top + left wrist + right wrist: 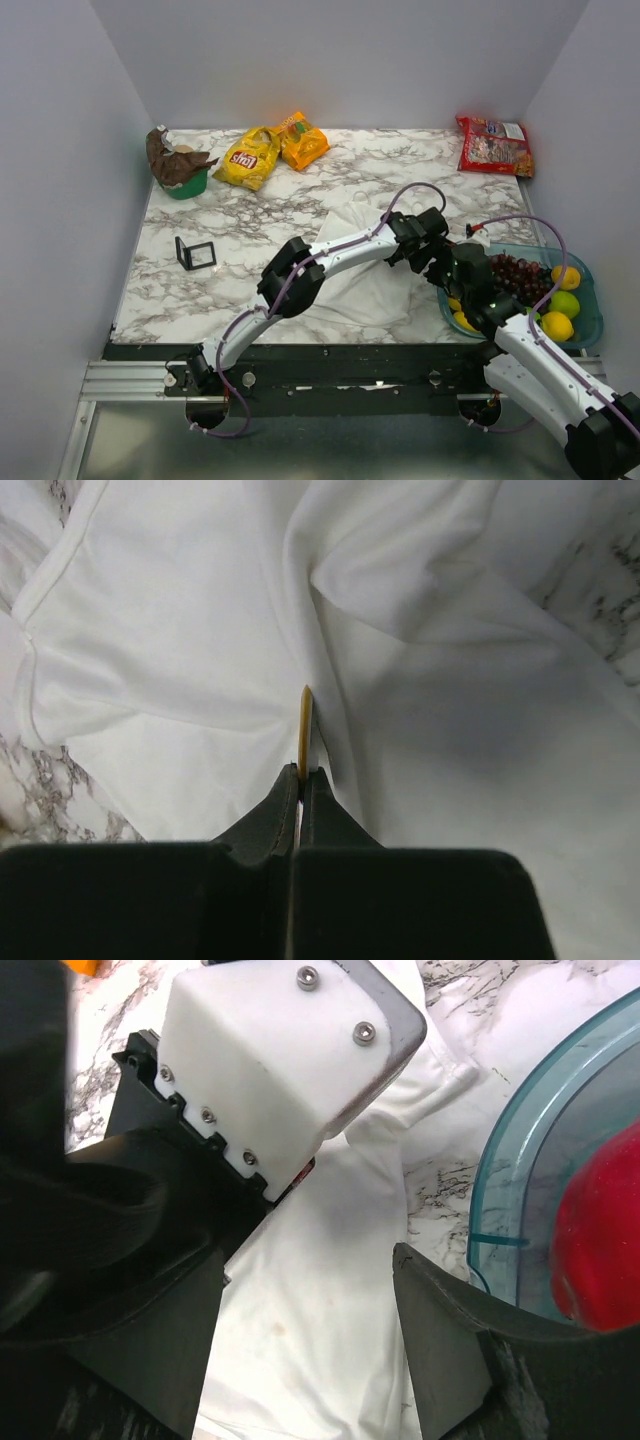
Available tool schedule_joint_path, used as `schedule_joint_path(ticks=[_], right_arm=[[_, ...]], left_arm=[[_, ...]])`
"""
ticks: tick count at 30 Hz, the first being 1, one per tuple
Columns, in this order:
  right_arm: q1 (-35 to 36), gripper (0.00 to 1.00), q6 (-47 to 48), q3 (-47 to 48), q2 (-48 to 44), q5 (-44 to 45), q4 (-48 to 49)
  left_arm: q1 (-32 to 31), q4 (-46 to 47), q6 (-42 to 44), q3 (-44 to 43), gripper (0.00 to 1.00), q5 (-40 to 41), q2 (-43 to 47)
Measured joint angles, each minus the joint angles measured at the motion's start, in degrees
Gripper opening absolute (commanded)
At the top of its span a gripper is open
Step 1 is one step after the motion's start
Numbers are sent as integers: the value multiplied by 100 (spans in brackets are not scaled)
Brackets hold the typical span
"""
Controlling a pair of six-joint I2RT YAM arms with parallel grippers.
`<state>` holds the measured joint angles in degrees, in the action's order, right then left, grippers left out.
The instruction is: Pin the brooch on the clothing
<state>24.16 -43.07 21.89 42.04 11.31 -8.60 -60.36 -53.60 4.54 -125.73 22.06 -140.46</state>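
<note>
Brooch [304,730] — a thin gold-yellow disc that we see edge-on in the left wrist view — stands upright, pinched at its lower edge by the left jaws, which are pressed fully together on it with no gap showing. It rises in front of a deep fold of the white clothing [180,630], and we cannot tell whether it touches the cloth. The clothing lies rumpled on the marble counter [260,220]. Our right jaws stand wide apart and hold nothing; they hang over the clothing's edge, just beside the left arm's wrist housing, with one finger near the rim of the teal bowl [490,1190]. From above, both arms meet over the right side of the clothing, the bowl of grapes [515,272] and citrus just beside them.
</note>
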Motion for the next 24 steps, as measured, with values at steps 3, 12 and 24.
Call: schedule_joint_path(ticks=[3, 12, 24], right_arm=[[0, 76, -28, 0, -7, -4, 46], [-2, 77, -46, 0, 33, 4, 203], [0, 76, -2, 0, 173, 4, 203]], left_arm=[[46, 57, -94, 98, 0, -291, 164], [361, 278, -402, 380, 0, -1272, 503], [586, 468, -627, 680, 0, -1926, 927]])
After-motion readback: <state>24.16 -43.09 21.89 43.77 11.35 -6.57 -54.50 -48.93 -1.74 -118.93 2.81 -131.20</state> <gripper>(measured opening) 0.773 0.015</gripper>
